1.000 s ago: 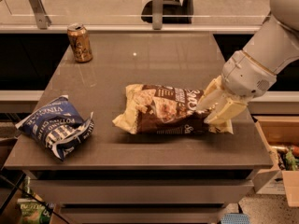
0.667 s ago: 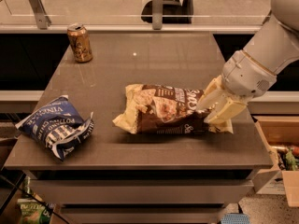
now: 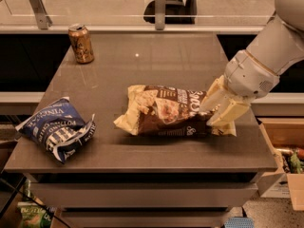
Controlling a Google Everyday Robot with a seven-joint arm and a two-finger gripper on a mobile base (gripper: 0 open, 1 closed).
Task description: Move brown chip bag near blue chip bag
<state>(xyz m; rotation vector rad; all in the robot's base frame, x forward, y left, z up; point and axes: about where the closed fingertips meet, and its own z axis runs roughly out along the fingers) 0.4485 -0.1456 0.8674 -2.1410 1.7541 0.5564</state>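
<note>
Camera view (only one): the brown chip bag [image 3: 164,110] lies flat on the desk [image 3: 156,61], a bit right of centre. Its long axis runs left-right, w/ one cream end pointing left and the other under the claw [image 3: 219,109].

The claw comes in from the right on the white arm [image 3: 266,56]. Its two pale fingers straddle the bag's right end, one on the far side and one on the near side. They are opening, so I read it as letting go of the bag, not pinching it.

The blue chip bag [image 3: 57,127] sits at the desk's front-left corner, well apart from the brown one, w/ bare desk between them. A brown-gold can [image 3: 81,43] stands upright at the back left, away from both bags.

Change vs a second ago: basically none but the claw opening. The bag has the same spot and angle, the claw is at the same end, and the blue bag and can are untouched. So the arm is letting go of the bag w/o moving it.

What that means, as I judge it:
- The grip phase is about done, and the claw is letting go with a gap still between the bags.
- Next should be the claw pulling away from the brown bag.
- Risk: the hold is only on the crimped end, so the bag could swing or slip out.
- The blue bag is close to the desk edge, so a hard push could shove it off.
</note>
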